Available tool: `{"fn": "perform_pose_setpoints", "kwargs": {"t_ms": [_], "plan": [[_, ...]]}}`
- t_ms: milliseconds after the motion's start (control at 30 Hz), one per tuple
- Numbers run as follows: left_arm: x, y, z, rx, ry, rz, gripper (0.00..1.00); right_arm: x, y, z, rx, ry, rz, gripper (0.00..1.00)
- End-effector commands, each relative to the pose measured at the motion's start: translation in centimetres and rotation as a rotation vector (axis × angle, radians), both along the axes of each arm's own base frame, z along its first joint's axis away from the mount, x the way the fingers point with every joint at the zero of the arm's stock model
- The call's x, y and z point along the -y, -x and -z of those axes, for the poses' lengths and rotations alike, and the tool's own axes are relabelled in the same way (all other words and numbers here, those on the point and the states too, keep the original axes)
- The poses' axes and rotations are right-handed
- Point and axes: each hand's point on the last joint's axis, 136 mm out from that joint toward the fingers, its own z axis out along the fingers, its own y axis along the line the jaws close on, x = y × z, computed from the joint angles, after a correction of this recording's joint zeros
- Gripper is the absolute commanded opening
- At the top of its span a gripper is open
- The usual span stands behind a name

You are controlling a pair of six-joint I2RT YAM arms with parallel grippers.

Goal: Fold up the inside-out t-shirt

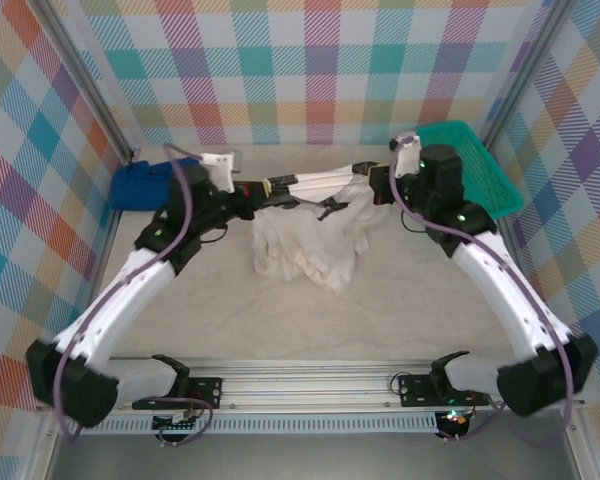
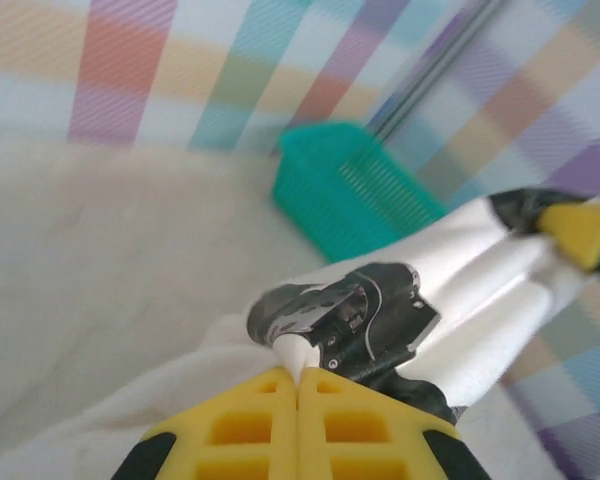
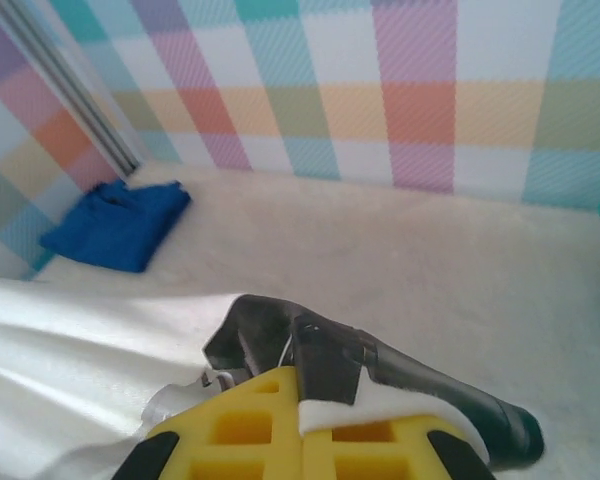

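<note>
T-shirt (image 1: 310,250) hangs btwn left claw (image 2: 298,374), right claw (image 3: 300,397).

Looks like a robot lab booth
Pastel plaid panel walls (image 1: 320,60) around a beige desk (image 1: 280,320), silver aluminium rail (image 1: 310,385) up front.

Pastel plaid walls (image 1: 320,60) surround a beige tabletop (image 1: 280,320).
</note>
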Motion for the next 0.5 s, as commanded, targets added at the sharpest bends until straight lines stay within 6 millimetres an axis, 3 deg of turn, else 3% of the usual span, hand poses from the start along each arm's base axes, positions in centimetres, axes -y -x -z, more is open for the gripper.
{"fn": "perform_pose_setpoints", "kwargs": {"t_ms": [0, 100, 167, 233, 333, 467], "plan": [[1.1, 3.9, 1.8, 0.026, 0.001, 0.112, 0.0, 2.9, 3.0, 4.8, -0.105, 0.035, 0.087, 0.03], [4.1, 7.7, 7.4, -0.062, -0.082, 0.269, 0.02, 5.3, 6.0, 11.8, -0.294, 0.062, 0.191, 0.08], [6.0, 10.0, 12.6, -0.156, -0.195, 0.358, 0.22, 6.7, 8.3, 16.9, -0.43, 0.091, 0.249, 0.24], [6.9, 11.6, 16.1, -0.257, -0.284, 0.42, 0.39, 7.2, 9.8, 19.6, -0.511, 0.097, 0.267, 0.34], [6.1, 12.4, 18.1, -0.327, -0.367, 0.404, 0.48, 5.3, 10.0, 18.7, -0.474, 0.056, 0.166, 0.42], [1.2, 8.9, 17.4, -0.293, -0.399, 0.068, 0.65, -0.9, 8.5, 15.5, -0.326, -0.01, -0.091, 0.52]]}}
